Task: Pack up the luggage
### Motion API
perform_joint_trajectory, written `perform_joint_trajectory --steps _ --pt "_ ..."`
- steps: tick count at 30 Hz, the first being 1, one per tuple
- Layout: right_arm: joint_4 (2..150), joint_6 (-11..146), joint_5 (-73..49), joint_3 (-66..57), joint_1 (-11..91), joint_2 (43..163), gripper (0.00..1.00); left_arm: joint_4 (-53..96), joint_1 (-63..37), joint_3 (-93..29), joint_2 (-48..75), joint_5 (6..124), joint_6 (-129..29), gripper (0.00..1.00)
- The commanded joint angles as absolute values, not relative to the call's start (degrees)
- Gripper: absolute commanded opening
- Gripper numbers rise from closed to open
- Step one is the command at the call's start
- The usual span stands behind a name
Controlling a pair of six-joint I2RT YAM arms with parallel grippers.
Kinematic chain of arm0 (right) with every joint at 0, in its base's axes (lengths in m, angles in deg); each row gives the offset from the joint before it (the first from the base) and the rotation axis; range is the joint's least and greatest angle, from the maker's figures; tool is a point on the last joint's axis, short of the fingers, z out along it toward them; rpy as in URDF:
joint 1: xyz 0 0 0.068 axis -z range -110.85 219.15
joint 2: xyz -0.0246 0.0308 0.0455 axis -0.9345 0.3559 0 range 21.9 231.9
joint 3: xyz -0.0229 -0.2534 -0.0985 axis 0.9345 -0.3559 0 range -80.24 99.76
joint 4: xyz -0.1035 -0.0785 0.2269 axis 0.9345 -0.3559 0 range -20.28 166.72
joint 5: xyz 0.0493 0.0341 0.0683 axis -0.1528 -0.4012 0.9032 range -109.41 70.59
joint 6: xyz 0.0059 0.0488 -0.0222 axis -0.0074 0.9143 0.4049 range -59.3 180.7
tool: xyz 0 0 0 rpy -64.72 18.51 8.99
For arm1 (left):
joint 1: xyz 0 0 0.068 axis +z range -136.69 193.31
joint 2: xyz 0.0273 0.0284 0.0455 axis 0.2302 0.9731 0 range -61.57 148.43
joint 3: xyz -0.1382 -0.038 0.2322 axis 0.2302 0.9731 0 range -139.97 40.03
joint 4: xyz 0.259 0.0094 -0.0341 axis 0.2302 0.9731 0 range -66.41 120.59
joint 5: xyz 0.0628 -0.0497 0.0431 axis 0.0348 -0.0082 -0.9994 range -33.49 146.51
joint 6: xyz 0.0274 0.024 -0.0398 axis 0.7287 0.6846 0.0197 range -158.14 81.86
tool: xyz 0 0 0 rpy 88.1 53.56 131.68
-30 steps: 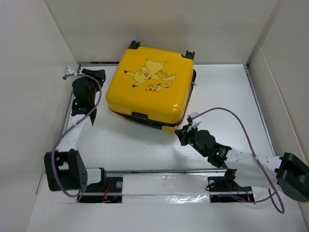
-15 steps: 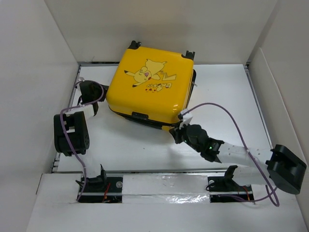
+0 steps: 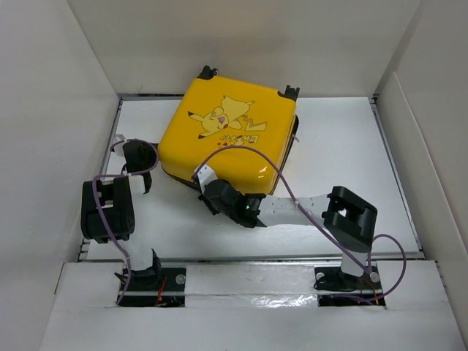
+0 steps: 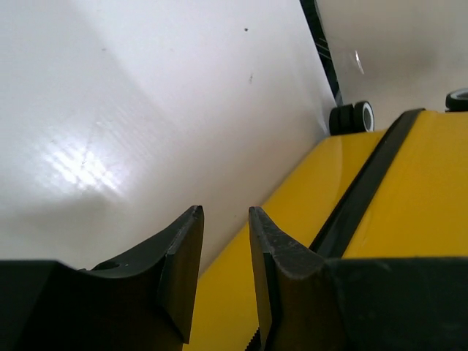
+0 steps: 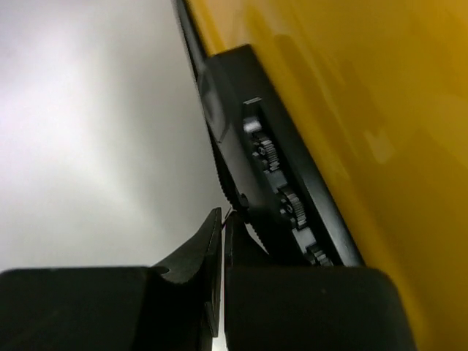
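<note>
Luggage (image 3: 227, 139) lies shut in the upper middle of the top view, print side up, on the white table (image 3: 351, 146). Nothing to pack shows anywhere.

The right gripper (image 5: 221, 216) is at the case's lower edge. Its wrist view shows the jaws pinched to a hairline with nothing clearly held, the tips right against the black lock (image 5: 270, 168) and its small dials on the seam. The left gripper (image 4: 223, 219) sits low at the case's left side. Its jaws stand a narrow gap apart and empty, the yellow shell is just beside them, and a wheel (image 4: 352, 117) shows at the upper right of that view.

The step in hand looks like work on the lock, though the frames do not show whether it is being released or fastened. The next move calls for a small, well-aimed press or pull at the lock. The left arm is probably needed to brace the shell, because a light case lying flat could slide away.
</note>
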State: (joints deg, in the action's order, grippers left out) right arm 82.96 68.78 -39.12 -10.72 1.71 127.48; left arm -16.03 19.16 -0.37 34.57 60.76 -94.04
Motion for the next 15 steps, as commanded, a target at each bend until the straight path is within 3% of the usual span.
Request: perform_joint_trajectory --steps 1,6,8,9,10,13,15 --pt "100.0 67.73 -10.39 -4.64 -8.1 125.7 0.0 -16.49 12.78 4.43 28.17 76.72 -85.96 0.28" --pt "97.11 66.16 0.71 -10.33 -7.58 119.74 0.0 -21.85 12.26 7.59 28.52 77.77 -87.27 0.28" --pt "95.62 66.32 -1.64 -15.35 -6.36 115.26 0.25 -22.55 12.26 8.82 27.91 77.52 -87.1 0.28" --pt "93.87 66.85 -2.62 -20.77 -4.0 109.5 0.42 -22.47 12.26 9.26 26.95 76.56 -87.01 0.28" --pt "93.85 68.68 -2.97 -23.78 -2.32 106.04 0.68 -22.64 12.26 9.96 26.51 76.11 -86.92 0.28" --pt "92.37 70.72 -2.45 -32.65 4.27 91.11 0.88 -24.39 12.26 11.02 25.19 75.32 -88.14 0.28" --pt "87.82 71.25 -4.9 -34.7 7.87 84.16 0.9 -24.93 11.64 11.2 24.66 75.4 -88.67 0.29"
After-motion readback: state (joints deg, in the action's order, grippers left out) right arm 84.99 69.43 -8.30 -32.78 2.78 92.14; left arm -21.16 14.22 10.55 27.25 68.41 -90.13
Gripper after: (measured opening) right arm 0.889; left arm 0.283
